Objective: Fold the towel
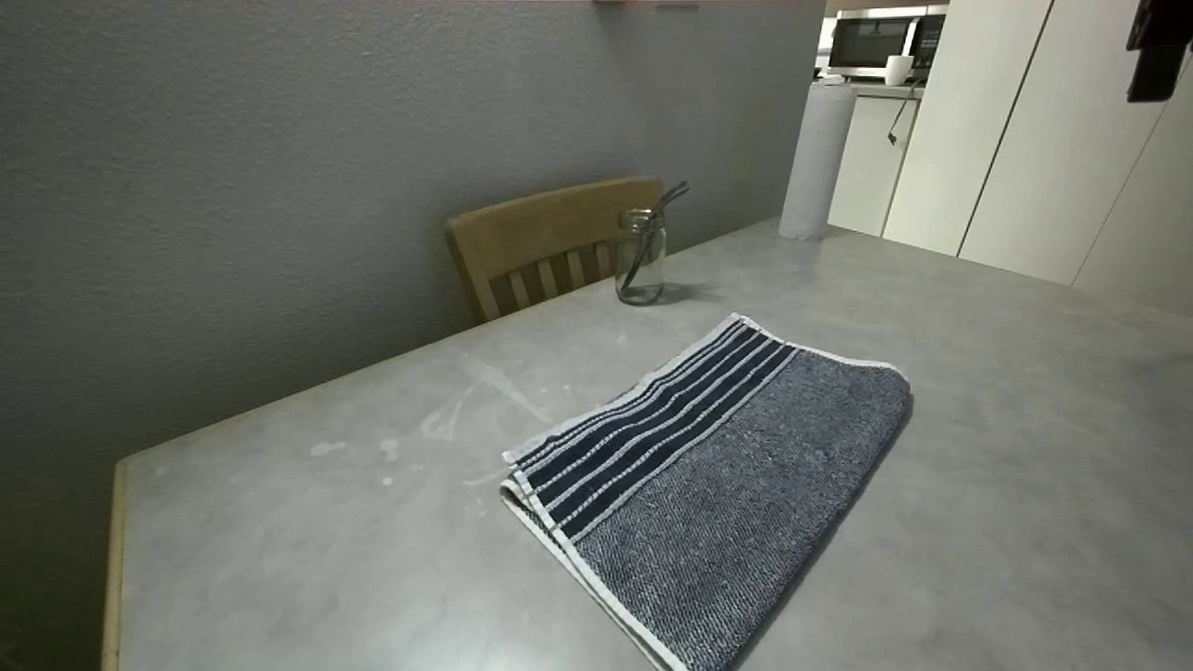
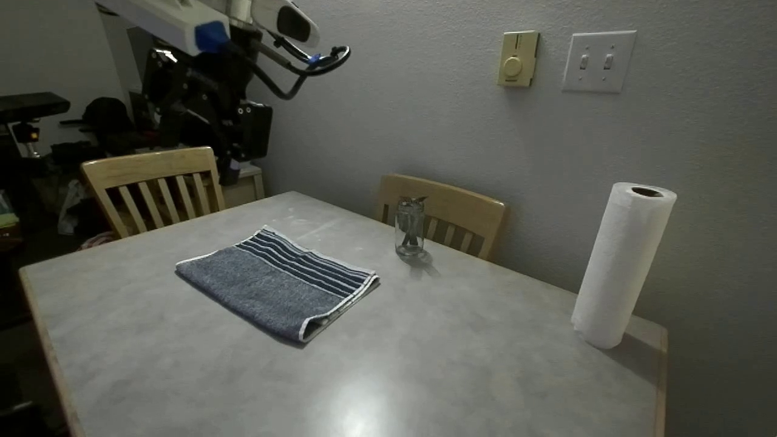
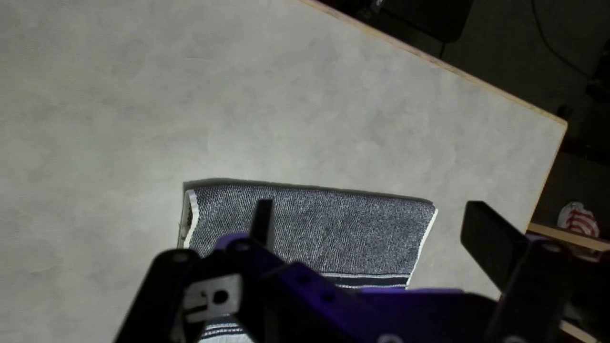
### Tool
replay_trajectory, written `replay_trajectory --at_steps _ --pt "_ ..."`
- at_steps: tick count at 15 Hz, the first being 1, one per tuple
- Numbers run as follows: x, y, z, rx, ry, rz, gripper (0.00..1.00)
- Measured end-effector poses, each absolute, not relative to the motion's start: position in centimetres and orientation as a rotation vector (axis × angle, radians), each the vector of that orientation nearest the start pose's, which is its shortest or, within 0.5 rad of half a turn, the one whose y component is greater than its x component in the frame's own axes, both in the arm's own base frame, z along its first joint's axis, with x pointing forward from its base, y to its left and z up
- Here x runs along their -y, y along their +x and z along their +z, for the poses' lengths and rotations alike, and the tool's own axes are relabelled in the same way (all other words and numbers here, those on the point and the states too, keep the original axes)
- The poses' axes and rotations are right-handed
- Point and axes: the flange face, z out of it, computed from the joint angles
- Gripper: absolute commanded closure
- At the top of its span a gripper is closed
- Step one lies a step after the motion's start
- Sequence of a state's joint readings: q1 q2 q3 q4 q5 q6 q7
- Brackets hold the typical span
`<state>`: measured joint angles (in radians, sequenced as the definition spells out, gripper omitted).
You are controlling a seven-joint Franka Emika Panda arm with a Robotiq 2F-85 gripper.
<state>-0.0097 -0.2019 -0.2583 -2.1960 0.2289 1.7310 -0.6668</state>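
Observation:
The towel is dark grey with a band of thin white stripes and white edging. It lies flat on the table as a folded rectangle, with layered edges showing; it also shows in an exterior view. In the wrist view the towel is partly hidden behind the gripper. My gripper is open, its fingers wide apart with nothing between them. In an exterior view the gripper hangs high above the table, apart from the towel. Only a dark part of the gripper shows at the top right in an exterior view.
A glass jar with thin dark items stands near the towel, on the wall side. A white paper towel roll stands upright near a table edge. Wooden chairs stand at the table. A grey wall runs behind.

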Motion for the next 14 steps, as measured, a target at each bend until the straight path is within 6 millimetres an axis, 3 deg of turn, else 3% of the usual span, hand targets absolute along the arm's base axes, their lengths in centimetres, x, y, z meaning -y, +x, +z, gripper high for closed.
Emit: replay_trajectory --at_steps 4,7,14 --pt "10.4 44.8 45.1 0.477 -2.734 0.167 0.0" --pt "8.8 45.7 44.5 0.502 -2.737 0.204 0.0" --pt "-1.6 51.4 39.3 0.753 -2.693 0.397 0.0"
